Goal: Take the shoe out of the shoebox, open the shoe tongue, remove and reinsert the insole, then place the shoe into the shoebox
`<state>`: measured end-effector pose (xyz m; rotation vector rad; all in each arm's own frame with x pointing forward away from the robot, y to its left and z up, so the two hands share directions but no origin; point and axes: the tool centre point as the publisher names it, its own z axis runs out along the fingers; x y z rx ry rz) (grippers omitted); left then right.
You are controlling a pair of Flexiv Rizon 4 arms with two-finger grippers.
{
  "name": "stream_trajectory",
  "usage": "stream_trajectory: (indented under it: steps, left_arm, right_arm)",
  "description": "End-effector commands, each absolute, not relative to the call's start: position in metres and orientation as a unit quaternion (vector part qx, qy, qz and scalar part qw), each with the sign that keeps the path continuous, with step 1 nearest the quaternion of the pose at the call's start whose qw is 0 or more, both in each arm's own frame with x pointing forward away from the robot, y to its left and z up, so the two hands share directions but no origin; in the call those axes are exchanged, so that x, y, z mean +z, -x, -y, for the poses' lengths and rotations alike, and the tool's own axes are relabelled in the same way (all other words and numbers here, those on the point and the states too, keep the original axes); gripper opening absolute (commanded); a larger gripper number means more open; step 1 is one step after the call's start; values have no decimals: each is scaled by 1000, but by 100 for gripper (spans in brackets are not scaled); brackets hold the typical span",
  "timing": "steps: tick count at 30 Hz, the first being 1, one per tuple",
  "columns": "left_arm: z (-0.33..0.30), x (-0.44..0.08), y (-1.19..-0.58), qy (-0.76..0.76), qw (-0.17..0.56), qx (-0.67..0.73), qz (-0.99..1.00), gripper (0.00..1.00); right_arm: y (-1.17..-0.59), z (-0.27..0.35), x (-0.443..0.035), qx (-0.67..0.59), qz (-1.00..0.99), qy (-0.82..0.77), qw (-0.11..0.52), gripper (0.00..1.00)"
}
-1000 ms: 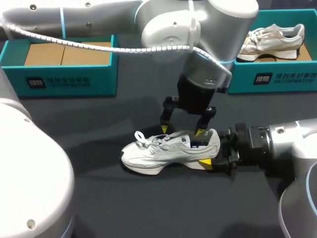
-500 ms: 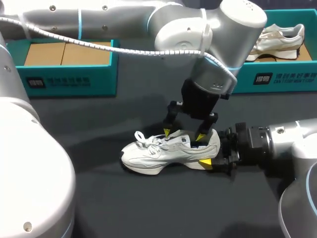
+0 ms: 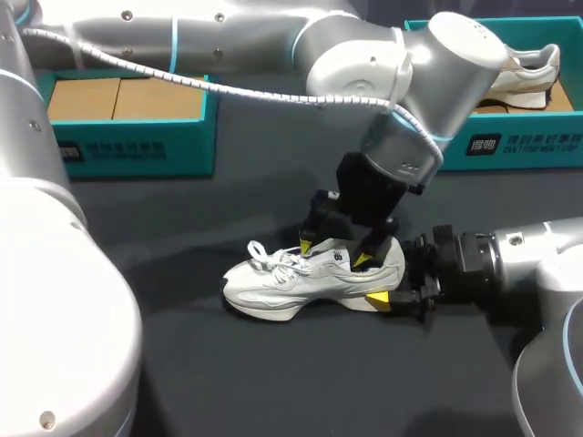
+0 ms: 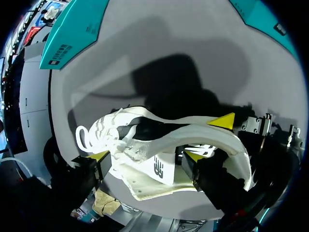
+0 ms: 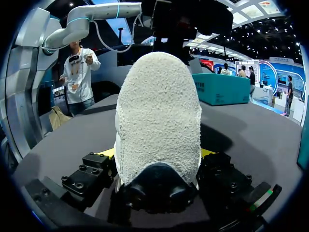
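A white sneaker (image 3: 291, 280) lies on its sole on the dark table (image 3: 228, 382), toe to the left. My right gripper (image 3: 384, 278) is at its heel, and in the right wrist view the fuzzy heel (image 5: 159, 111) stands between both fingers, gripped from two sides. My left arm reaches in from the upper left. Its gripper (image 3: 333, 253) points down onto the shoe's opening, fingers wide apart. In the left wrist view the left gripper (image 4: 147, 155) straddles the sneaker's tongue near the laces. The insole is not visible.
A teal shoebox (image 3: 127, 150) with cardboard inside stands at the back left. A second teal box (image 3: 510, 141) at the back right holds another pale sneaker (image 3: 528, 68). Bare table lies in front of the shoe.
My left arm has swung to the right and its gripper has dropped closer onto the shoe's opening. The shoe and the right gripper have stayed put.
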<state>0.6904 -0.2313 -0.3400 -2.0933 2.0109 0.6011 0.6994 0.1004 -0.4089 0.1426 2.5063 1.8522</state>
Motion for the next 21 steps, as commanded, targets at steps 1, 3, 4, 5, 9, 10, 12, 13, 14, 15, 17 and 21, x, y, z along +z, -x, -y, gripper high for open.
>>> stream_trajectory:
  steps: [1,3,4,5,9,10,12,13,14,15,17,21]
  left_arm:
    - [235,-341,-684,701,107,222,-670,94]
    - [232,-341,-682,696,113,230,-671,93]
    - [230,-342,-681,694,117,232,-672,92]
    - [229,-342,-680,690,118,237,-673,91]
    - [226,-343,-677,687,127,243,-673,82]
    - [225,-342,-677,686,128,244,-673,82]
    - [224,-341,-677,686,127,247,-673,75]
    - [223,-340,-678,686,127,247,-673,73]
    - [223,-339,-678,686,127,248,-673,73]
    - [223,-339,-679,686,127,248,-672,72]
    - [222,-337,-681,685,127,250,-672,70]
    - [222,-334,-683,685,126,253,-672,61]
  right_arm:
    - [-700,-99,-409,592,-804,-46,11,0]
    - [-700,-99,-409,592,-804,-46,11,0]
    - [-700,-99,-409,592,-804,-46,11,0]
    - [-700,-99,-409,592,-804,-46,11,0]
    - [-700,-99,-409,592,-804,-46,11,0]
    - [-700,-99,-409,592,-804,-46,11,0]
    - [-700,-99,-409,592,-804,-46,11,0]
    - [-700,-99,-409,592,-804,-46,11,0]
    - [-700,-99,-409,592,-804,-46,11,0]
    - [-700,-99,-409,592,-804,-46,11,0]
    - [-700,-99,-409,592,-804,-46,11,0]
    - [-700,-99,-409,592,-804,-46,11,0]
